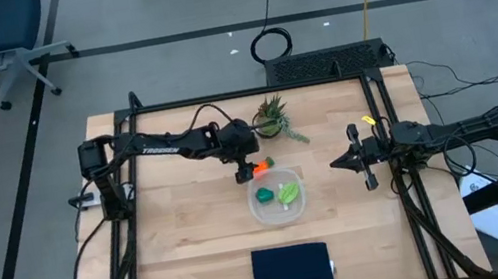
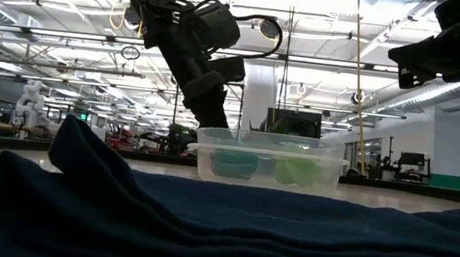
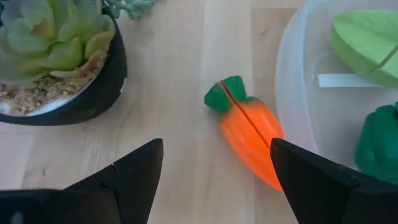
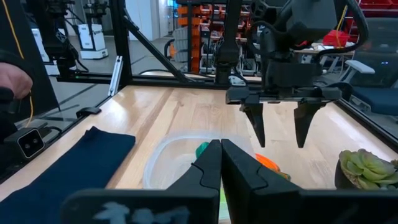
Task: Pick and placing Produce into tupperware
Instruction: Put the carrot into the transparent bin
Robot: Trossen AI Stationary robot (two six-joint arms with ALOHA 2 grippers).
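Hovering spread over the carrot [image 3: 249,140], the left gripper [image 1: 245,171] has 1 piece left; 2 green pieces already sit in the tupperware [image 1: 259,214] beside it.

wood table [image 1: 185,241]: tub [image 1: 277,199] mid, carrot [image 1: 256,168] touching its rim, potted plant [image 1: 272,115] behind, navy cloth [image 1: 292,266] at front edge.

Carrot [image 3: 249,134] lies against tupperware [image 3: 292,93]; potted plant [image 3: 59,56] near; bare wood between.
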